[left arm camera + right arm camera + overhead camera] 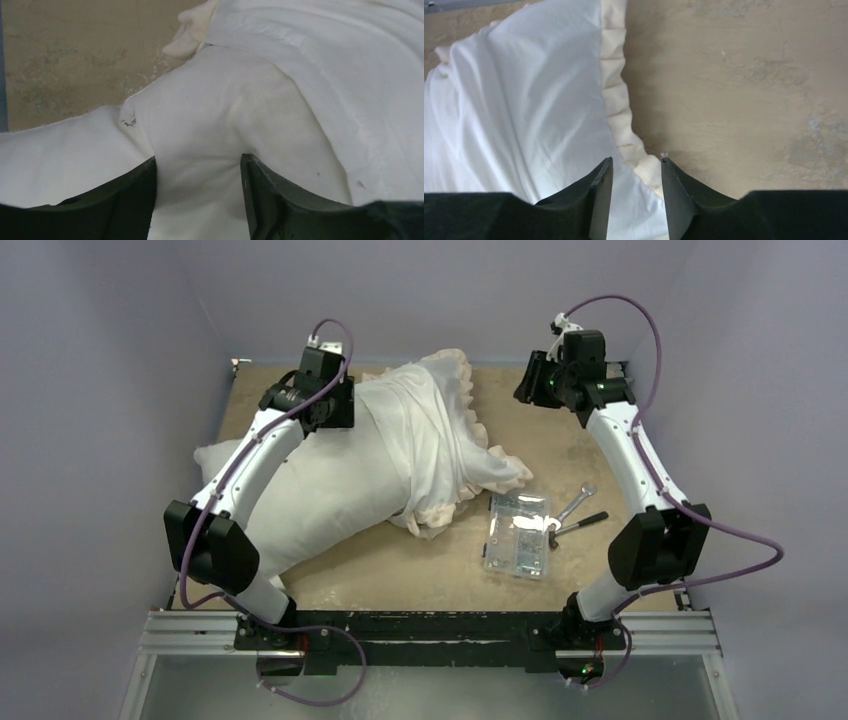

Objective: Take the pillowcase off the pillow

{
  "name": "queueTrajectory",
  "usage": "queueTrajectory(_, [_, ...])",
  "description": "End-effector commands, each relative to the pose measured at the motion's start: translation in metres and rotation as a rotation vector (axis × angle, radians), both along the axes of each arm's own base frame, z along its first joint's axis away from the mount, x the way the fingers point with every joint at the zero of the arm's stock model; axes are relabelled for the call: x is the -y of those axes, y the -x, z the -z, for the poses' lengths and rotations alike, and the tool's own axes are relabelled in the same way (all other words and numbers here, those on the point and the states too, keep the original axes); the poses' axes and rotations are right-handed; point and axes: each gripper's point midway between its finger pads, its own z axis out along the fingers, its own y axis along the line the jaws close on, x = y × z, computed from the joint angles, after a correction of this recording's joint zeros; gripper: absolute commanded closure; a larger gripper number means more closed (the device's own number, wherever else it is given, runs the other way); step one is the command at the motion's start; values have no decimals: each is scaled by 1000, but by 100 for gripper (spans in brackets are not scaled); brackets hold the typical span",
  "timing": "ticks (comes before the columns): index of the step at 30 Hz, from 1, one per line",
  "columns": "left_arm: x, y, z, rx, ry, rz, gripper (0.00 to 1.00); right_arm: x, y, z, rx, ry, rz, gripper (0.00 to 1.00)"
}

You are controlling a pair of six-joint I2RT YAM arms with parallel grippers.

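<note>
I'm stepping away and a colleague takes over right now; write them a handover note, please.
Left gripper: open, fingers straddling a bulge of the plump plain white pillow.
Right gripper: open, empty, over the cream ruffled frill of the white-backed fabric pillowcase.
The pillow lies diagonally on the tan table; the pillowcase, white side out, is bunched over its far end only.
Done: most of the pillow is bare.
Left: grip the frilled edge and pull the cover off that end, probably while the left gripper pins the pillow.
</note>
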Motion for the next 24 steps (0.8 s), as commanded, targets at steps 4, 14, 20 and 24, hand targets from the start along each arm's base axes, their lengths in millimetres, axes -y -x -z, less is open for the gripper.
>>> queueTrajectory(4, [35,-6,-63,173,-35,50,30,-46,53,2,22,-96,-167,41])
queueTrajectory(14, [69,61,-43,89,-76,234,15,-101,123,59,-82,-200,-301,14])
queueTrajectory(20, [64,100,-9,-20,-57,253,10,-118,147,83,-128,-238,-349,4])
queueTrajectory(24, [71,115,13,-83,-19,270,3,-125,154,99,-165,-246,-365,1])
